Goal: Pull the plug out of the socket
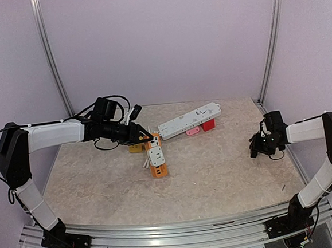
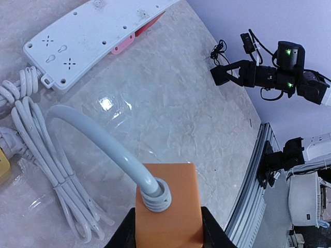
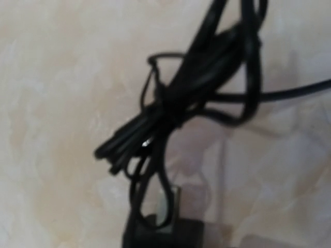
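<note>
An orange power strip [image 1: 157, 163] is held up over mid-table with a white socket block [image 1: 156, 154] on its top. My left gripper [image 1: 140, 135] is shut on its far end. In the left wrist view the jaws clamp both sides of the orange end [image 2: 176, 196], where a grey cable [image 2: 98, 134] comes out. My right gripper [image 1: 258, 145] is at the right side of the table, apart from the strip. It is opening at a black plug [image 3: 165, 232] with a bare metal prong. The plug's bundled black cable [image 3: 181, 98] hangs over the table.
A white power strip [image 1: 190, 120] lies at the back, on a red block [image 1: 208, 124] and a pink one [image 1: 193, 130]. Its coiled white cable [image 2: 46, 155] lies near my left gripper. A yellow piece [image 1: 135, 148] sits by the orange strip. Metal rails run along the near edge.
</note>
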`<state>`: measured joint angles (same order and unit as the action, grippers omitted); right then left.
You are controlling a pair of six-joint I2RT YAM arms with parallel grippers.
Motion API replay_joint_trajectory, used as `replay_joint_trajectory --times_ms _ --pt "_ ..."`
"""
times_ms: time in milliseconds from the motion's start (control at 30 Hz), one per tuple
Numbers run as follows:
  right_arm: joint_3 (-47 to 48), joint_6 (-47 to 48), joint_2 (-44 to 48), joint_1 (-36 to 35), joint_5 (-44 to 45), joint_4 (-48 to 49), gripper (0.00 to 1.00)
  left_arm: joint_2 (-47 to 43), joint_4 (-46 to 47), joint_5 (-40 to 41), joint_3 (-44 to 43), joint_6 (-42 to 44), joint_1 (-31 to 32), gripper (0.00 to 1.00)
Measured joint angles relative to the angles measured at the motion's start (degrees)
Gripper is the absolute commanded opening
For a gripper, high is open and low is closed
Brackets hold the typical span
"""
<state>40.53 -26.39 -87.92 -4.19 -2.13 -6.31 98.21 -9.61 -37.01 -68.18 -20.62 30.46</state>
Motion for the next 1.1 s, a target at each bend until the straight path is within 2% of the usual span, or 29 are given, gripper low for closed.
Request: replay_joint_trajectory --times_ms 300,433,567,733,900,1100 --pt "0.0 0.7 0.5 0.0 0.9 -0.4 0.68 0.0 0.0 0.0 0.0 0.1 0.0 0.17" --pt "0.0 1.7 3.0 0.0 0.8 -0.8 0.73 0.0 -0.1 0.0 0.0 0.0 0.0 0.17" --pt "-0.7 2.4 9.0 0.0 0.2 -1.1 0.74 0.0 -0.1 0.0 0.0 -0.2 -0.1 0.16" --pt "-1.8 2.2 20.7 -0.6 0.0 -2.2 0.74 0.0 0.1 -0.7 0.0 -1.5 -0.8 0.16" --pt "-1.8 0.7 27.8 -8.1 2.9 -2.3 0.75 0.2 0.2 -1.7 0.0 -3.0 -1.7 0.16" --pt "1.4 -2.3 23.7 -20.9 4.9 -1.9 0.78 0.3 0.3 -1.8 0.0 -3.4 -1.8 0.16"
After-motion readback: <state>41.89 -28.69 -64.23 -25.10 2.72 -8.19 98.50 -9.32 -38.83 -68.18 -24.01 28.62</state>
